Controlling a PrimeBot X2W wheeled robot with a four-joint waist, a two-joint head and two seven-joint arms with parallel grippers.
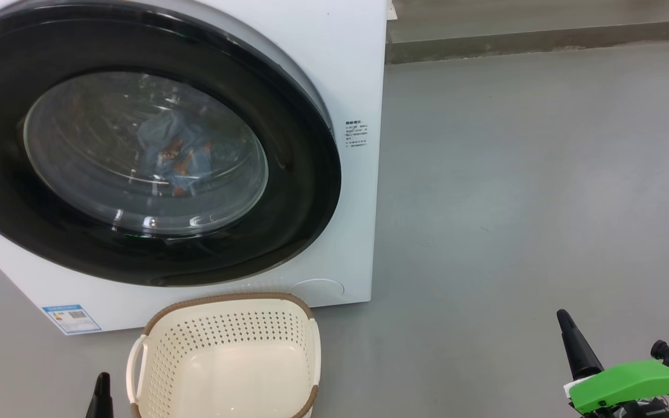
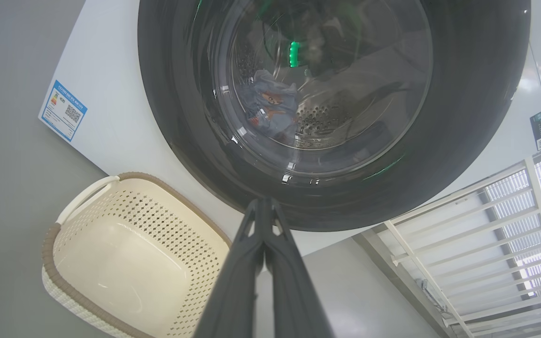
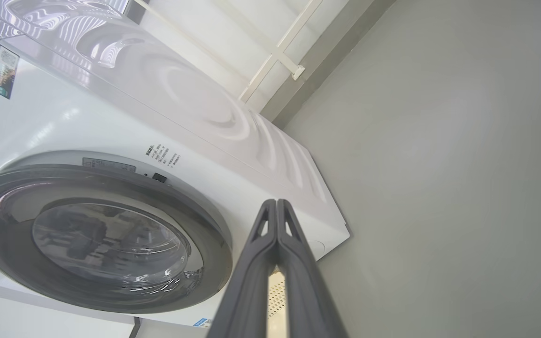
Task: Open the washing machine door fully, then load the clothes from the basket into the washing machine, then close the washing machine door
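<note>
1. Head view.
   - The washing machine door stands slightly off the white front of the washing machine and looks ajar.
   - The clothes are visible through the glass, inside the drum.
   - The basket stands on the floor just in front of the washing machine, below the door, with nothing in it.
   - The left gripper is beside the basket. The right gripper is well off the machine's right corner. Both have their fingers pressed together and carry nothing.
   - Judgement: loading is complete and door closing, the final step, is still to be done.

2. Left wrist view.
   - The left gripper is closed and empty. It points at the lower rim of the door but sits apart from it.
   - One blue patterned bundle lies at the drum bottom.
   - A blue label marks the machine's lower corner, just above the basket.
   - A white railing runs beside the machine on the far side from the basket.

3. Right wrist view.
   - The right gripper is closed and empty, off the machine's front corner.
   - The door rim shows a gap against the cabinet.
   - Judgement: the next move is to push the door shut until the latch catches.
   - Obstruction: the basket sits close under the door, so any approach should come from above it.
</note>
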